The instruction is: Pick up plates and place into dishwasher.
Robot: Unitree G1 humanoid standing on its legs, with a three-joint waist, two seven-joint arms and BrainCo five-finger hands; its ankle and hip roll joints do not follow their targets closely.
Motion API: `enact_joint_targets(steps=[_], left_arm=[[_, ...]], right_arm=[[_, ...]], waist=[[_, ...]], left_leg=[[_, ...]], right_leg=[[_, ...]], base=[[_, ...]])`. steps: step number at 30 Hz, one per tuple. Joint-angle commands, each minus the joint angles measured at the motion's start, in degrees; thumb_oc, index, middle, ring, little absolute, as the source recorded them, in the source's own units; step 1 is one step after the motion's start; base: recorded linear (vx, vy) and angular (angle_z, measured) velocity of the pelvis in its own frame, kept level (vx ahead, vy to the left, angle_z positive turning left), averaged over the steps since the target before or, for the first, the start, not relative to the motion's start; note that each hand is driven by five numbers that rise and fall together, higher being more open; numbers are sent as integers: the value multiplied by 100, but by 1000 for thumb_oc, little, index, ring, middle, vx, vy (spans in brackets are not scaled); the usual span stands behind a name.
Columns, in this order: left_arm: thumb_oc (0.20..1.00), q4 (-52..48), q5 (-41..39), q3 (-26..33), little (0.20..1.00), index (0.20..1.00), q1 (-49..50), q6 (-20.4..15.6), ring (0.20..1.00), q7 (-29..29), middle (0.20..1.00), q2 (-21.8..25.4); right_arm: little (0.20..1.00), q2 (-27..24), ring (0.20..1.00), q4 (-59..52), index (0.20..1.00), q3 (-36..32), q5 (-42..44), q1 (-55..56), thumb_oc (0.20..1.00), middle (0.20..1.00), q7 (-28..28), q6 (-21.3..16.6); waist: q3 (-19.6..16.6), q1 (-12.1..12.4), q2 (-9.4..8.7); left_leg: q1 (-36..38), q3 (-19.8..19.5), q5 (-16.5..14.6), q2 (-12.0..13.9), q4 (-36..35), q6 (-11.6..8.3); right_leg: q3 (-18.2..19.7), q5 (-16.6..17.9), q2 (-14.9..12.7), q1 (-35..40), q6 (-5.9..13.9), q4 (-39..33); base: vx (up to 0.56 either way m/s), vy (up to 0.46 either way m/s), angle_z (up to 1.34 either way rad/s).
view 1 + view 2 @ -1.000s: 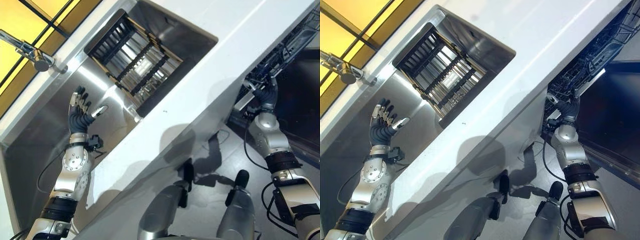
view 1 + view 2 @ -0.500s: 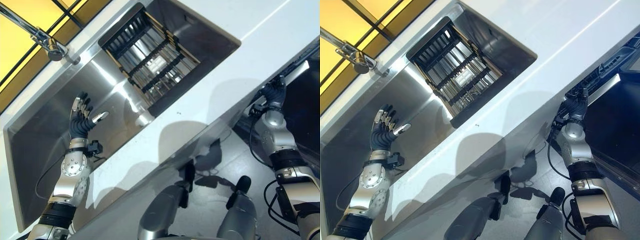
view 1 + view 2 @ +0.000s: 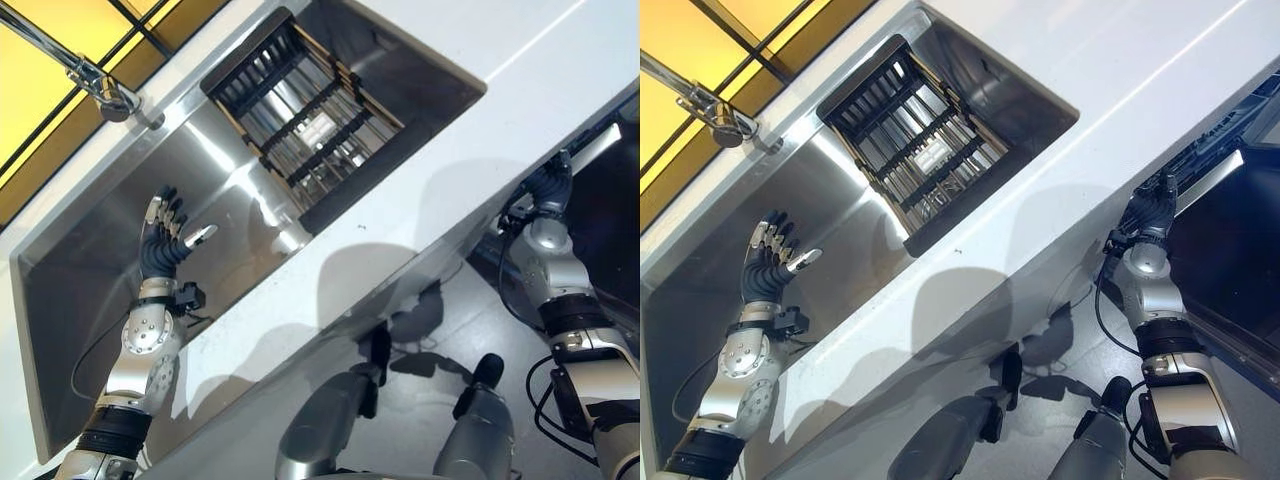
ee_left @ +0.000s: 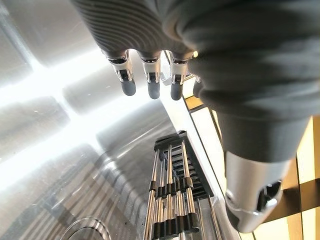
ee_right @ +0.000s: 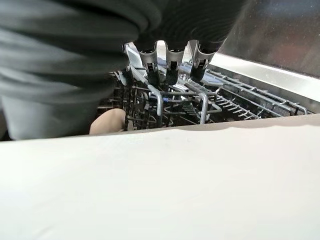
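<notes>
The dishwasher [image 3: 1230, 160] stands open at the right, half hidden behind the white tabletop [image 3: 1060, 190]; its wire rack [image 5: 225, 102] shows past the right hand [image 3: 1148, 215], whose fingers [image 5: 152, 75] are spread open and hold nothing. In the steel sink [image 3: 90, 270], the left hand [image 3: 160, 245] is raised, fingers spread apart, beside the dark drying rack [image 3: 300, 110].

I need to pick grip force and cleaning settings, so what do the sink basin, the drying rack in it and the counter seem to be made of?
Sink basin: likely stainless steel, brushed, with bright streaky reflections. Drying rack: apparently shiny metal rods with dark, possibly plastic or rubber, sleeves. Counter: smooth white matte surface; laminate or stone cannot be told.
</notes>
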Motion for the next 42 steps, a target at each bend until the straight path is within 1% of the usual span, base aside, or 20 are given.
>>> enact_joint_targets(steps=[1,3,6,8,9,10,14,18,25,29,33,34,35,36,37,38,39,40,41,42], left_arm=[[1000,-441,-5,126,1000,1000,-286,-311,1000,231,1000,267],[1000,-425,6,107,1000,1000,-305,-332,1000,262,1000,236],[1000,-390,40,101,1000,1000,-321,-346,1000,309,1000,146],[1000,-401,64,124,1000,1000,-316,-349,1000,332,1000,112],[1000,-404,96,120,1000,1000,-298,-351,1000,368,1000,78],[1000,-400,116,130,1000,1000,-290,-364,1000,381,1000,48],[1000,-423,182,150,1000,1000,-194,-354,1000,348,1000,-74],[1000,-433,176,150,1000,1000,-278,-284,1000,266,1000,-50],[1000,-384,300,165,1000,1000,-351,-310,1000,265,1000,-74],[1000,-393,352,227,1000,1000,-285,-338,1000,110,1000,-97],[1000,-367,403,267,1000,1000,-139,-310,1000,-51,1000,-188],[1000,-366,422,289,1000,1000,-50,-296,1000,-82,1000,-222],[1000,-376,429,333,1000,1000,17,-279,1000,-113,1000,-250],[1000,-412,441,372,1000,1000,102,-260,1000,-147,1000,-269],[1000,-438,492,430,1000,1000,177,-228,1000,-162,1000,-291],[1000,-448,514,470,1000,1000,202,-198,1000,-181,1000,-291],[1000,-450,541,493,1000,1000,199,-143,1000,-221,1000,-282],[1000,-446,564,498,1000,1000,195,-119,1000,-247,1000,-277],[1000,-432,595,514,1000,1000,202,-95,1000,-290,1000,-258],[1000,-383,657,558,1000,1000,254,-101,1000,-334,1000,-254]], right_arm=[[1000,45,1000,-721,1000,323,-419,-1036,1000,1000,-205,-497],[1000,29,1000,-776,1000,287,-502,-936,1000,1000,-326,-481],[1000,5,1000,-904,1000,179,-689,-659,1000,1000,-534,-423],[1000,-17,1000,-1012,1000,100,-709,-490,1000,1000,-635,-415],[1000,-23,1000,-1117,1000,35,-730,-347,1000,1000,-684,-388],[1000,-32,1000,-1192,1000,-13,-773,-260,1000,1000,-713,-365],[1000,-1,1000,-1447,1000,-187,-949,160,1000,1000,-810,-324],[1000,5,1000,-1655,1000,-270,-1062,426,1000,1000,-1051,-294],[1000,126,1000,-2032,1000,-408,-1327,979,1000,1000,-1365,-309],[1000,132,1000,-2339,1000,-617,-1409,1409,1000,1000,-1485,-376],[1000,297,1000,-2607,1000,-784,-1558,1895,1000,1000,-1602,-494],[1000,338,1000,-2681,1000,-832,-1573,2052,1000,1000,-1584,-473],[1000,371,1000,-2720,1000,-868,-1587,2152,1000,1000,-1597,-463],[1000,411,1000,-2739,1000,-916,-1608,2263,1000,1000,-1613,-442],[1000,460,1000,-2686,1000,-971,-1583,2372,1000,1000,-1574,-483],[1000,489,1000,-2632,1000,-1004,-1511,2460,1000,1000,-1595,-530],[1000,549,1000,-2576,1000,-1051,-1428,2624,1000,1000,-1702,-602],[1000,591,1000,-2563,1000,-1071,-1404,2713,1000,1000,-1766,-618],[1000,673,1000,-2544,1000,-1098,-1366,2882,1000,1000,-1829,-706],[1000,828,1000,-2530,1000,-1116,-1288,3162,1000,1000,-1919,-871]], waist=[[397,54,79],[397,-19,87],[397,-165,105],[396,-244,91],[396,-290,91],[391,-334,77],[309,-456,29],[271,-540,-92],[165,-709,-343],[62,-794,-484],[-120,-889,-609],[-167,-889,-618],[-221,-885,-646],[-256,-856,-642],[-293,-805,-627],[-321,-781,-617],[-355,-769,-591],[-373,-773,-588],[-402,-764,-588],[-458,-741,-621]], left_leg=[[-167,411,-763,-139,824,-62],[-156,446,-712,-138,754,-52],[-67,528,-742,-92,673,-69],[-56,565,-697,-83,608,-66],[-13,573,-737,-65,596,-73],[-17,588,-702,-67,567,-71],[83,618,-741,-50,521,-80],[89,657,-784,-22,540,-78],[152,739,-903,36,593,-65],[232,806,-1007,39,685,-45],[514,991,-1039,86,555,-36],[661,1060,-1057,131,474,-39],[726,1154,-1004,157,384,-33],[852,1266,-1014,227,289,-33],[958,1420,-977,329,162,-6],[996,1496,-943,390,88,34],[980,1518,-888,459,40,113],[959,1508,-868,486,43,149],[914,1489,-822,522,73,188],[872,1472,-754,572,104,221]], right_leg=[[563,754,-216,-18,-33,-668],[634,808,-198,-64,-44,-714],[754,787,-143,-75,-40,-751],[821,835,-116,-100,-47,-809],[868,792,-87,-86,-46,-797],[906,834,-75,-106,-50,-834],[1057,845,-27,-74,-48,-899],[1155,895,20,-87,-48,-970],[1298,995,90,-28,-44,-1115],[1347,1065,86,78,-39,-1187],[1266,1136,85,288,19,-1280],[1162,1091,101,382,42,-1244],[1055,1108,91,404,51,-1227],[881,1028,100,460,58,-1110],[629,874,109,471,26,-789],[566,778,132,444,-9,-426],[643,646,212,333,-88,328],[717,563,259,242,-131,681],[766,415,323,158,-218,1147],[713,221,326,143,-354,1715]], base=[[-72,27,1],[-73,36,1],[-53,37,-1],[-65,28,-13],[-48,36,-10],[-38,41,-8],[-9,31,-11],[-47,-23,-17],[-47,-5,-15],[-40,18,-11],[19,73,-17],[53,99,-37],[59,95,-41],[-8,97,-45],[-38,95,-56],[-96,102,-72],[-94,70,-67],[-88,31,-47],[-68,-36,-25],[-61,-78,-18]])
